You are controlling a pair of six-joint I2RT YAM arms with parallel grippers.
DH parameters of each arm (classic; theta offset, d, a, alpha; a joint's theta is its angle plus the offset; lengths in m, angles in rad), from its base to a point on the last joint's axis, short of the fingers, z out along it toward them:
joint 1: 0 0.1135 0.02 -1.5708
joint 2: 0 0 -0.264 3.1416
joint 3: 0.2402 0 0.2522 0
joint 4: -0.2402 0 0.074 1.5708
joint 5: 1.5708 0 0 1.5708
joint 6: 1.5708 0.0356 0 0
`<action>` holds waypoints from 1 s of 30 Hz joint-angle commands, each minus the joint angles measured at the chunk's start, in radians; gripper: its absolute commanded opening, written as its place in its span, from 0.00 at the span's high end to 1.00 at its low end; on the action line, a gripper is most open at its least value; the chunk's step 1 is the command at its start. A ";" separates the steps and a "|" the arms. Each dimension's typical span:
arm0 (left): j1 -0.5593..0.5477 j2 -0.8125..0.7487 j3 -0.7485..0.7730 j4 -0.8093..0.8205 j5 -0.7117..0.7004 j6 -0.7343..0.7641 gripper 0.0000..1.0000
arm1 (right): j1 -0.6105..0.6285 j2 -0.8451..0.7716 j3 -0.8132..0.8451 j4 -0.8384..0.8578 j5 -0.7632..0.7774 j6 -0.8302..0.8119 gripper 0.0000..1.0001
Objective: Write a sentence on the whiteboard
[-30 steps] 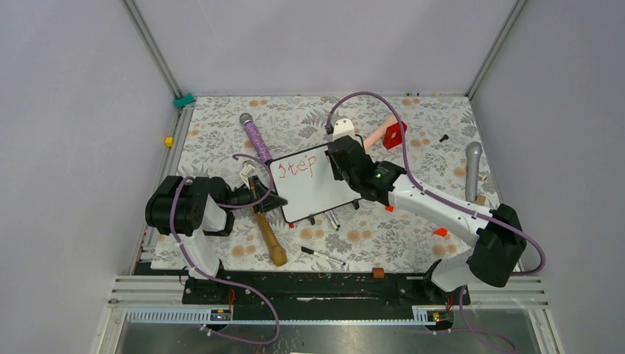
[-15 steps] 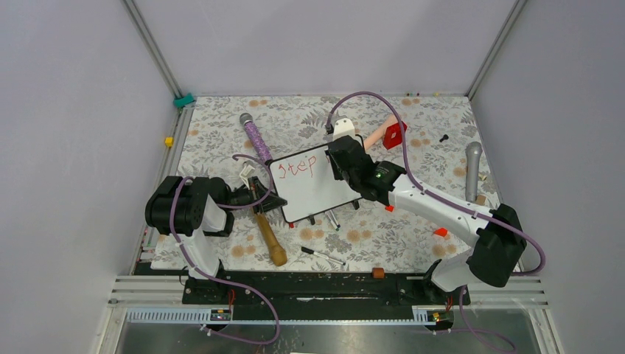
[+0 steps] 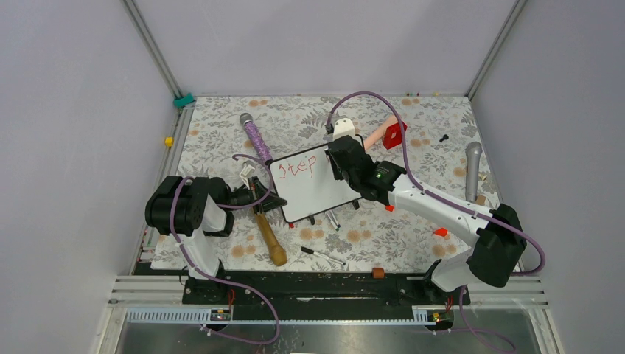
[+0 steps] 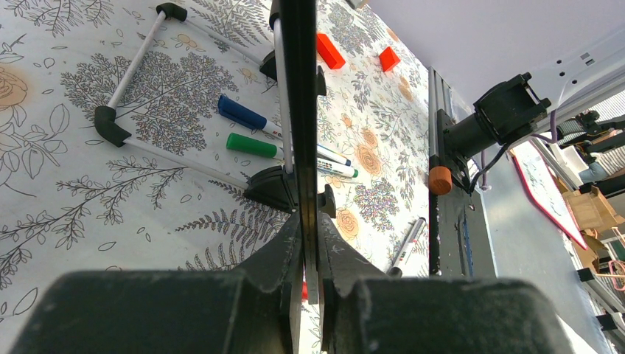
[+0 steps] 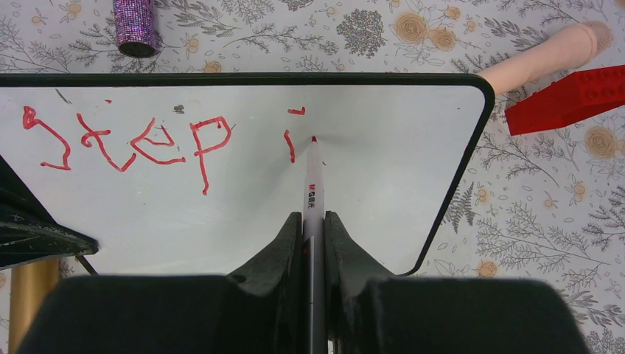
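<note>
The whiteboard [image 3: 313,188] lies mid-table, propped on its small black feet. Its long axis runs left to right, with the right end turned a little toward the far side. The sentence [image 5: 133,144] follows that axis along the far edge: red "step", then a short stroke with a dash above it. The left gripper [image 4: 310,236] is clamped shut on the board's left edge, which appears edge-on between its fingers. The right gripper [image 5: 314,221] is closed around a white marker [image 5: 313,192] that points away from the wrist toward the board's far edge, its red tip at the surface just right of the last stroke. A blue pen [image 4: 243,116] and a green pen [image 4: 250,144] lie on the floral table [image 3: 221,140] beside the board's feet.
</note>
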State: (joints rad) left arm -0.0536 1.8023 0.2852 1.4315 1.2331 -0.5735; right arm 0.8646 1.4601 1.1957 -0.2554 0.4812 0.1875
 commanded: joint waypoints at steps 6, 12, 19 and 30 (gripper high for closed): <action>-0.005 0.008 0.003 0.042 0.049 0.035 0.98 | -0.013 -0.021 0.011 0.037 0.031 0.004 1.00; -0.005 0.008 0.002 0.043 0.049 0.036 0.98 | -0.015 -0.007 0.019 0.038 0.024 0.004 1.00; -0.005 0.008 0.002 0.043 0.048 0.036 0.99 | -0.016 0.002 0.026 0.015 0.014 0.010 1.00; -0.004 0.011 0.002 0.043 0.045 0.039 0.99 | -0.016 0.000 0.026 -0.049 -0.016 0.013 1.00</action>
State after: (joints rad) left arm -0.0536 1.8023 0.2855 1.4315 1.2331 -0.5739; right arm 0.8570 1.4601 1.1957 -0.2749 0.4763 0.1909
